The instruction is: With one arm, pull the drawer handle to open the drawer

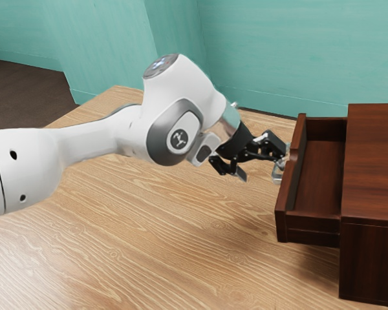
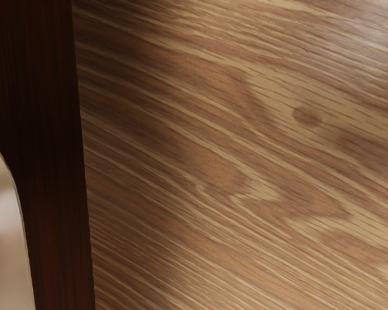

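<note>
Dark reddish wood makes up the cabinet (image 1: 374, 194), which stands on the pale oak worktop (image 1: 149, 245) in the exterior view. Its drawer (image 1: 320, 174) is slid well out of the cabinet front, so the inside floor and side walls show. A small silver handle (image 1: 278, 170) sits on the drawer's front panel, on the face turned away from the cabinet. The white arm (image 1: 84, 148) reaches toward the cabinet and ends at that handle. The black jaws look released and spread. One finger (image 1: 271, 147) lies right at the handle and the other (image 1: 229, 166) hangs farther from the cabinet, so nothing is clamped between them. Teal walls (image 1: 278, 45) rise behind the cabinet.

In the wrist view, a dark wood panel (image 2: 45, 155) of the drawer stands against the oak worktop (image 2: 246, 161). A pale blurred shape (image 2: 3, 245) overlaps that panel, too soft to identify.
</note>
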Available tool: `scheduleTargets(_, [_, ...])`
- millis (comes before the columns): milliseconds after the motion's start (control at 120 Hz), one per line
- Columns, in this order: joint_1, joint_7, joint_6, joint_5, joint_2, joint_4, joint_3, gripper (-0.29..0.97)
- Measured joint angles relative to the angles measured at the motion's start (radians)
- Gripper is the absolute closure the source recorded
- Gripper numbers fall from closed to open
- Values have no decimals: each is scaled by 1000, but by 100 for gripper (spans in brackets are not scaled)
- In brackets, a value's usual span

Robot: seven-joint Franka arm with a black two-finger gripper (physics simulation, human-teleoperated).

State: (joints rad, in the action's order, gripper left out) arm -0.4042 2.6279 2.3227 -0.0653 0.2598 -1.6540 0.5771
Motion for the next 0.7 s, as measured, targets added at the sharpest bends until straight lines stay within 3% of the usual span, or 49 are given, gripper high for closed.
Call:
scheduleTargets(133, [-113, 1, -2, 2, -50, -44, 77, 8])
scheduleTargets(367, [-176, 1, -5, 4, -98, -109, 90, -1])
scheduleTargets(533, [-219, 1, -8, 6, -120, -130, 93, 0])
scheduleTargets(700, [-231, 2, -12, 4, -163, -131, 98, 16])
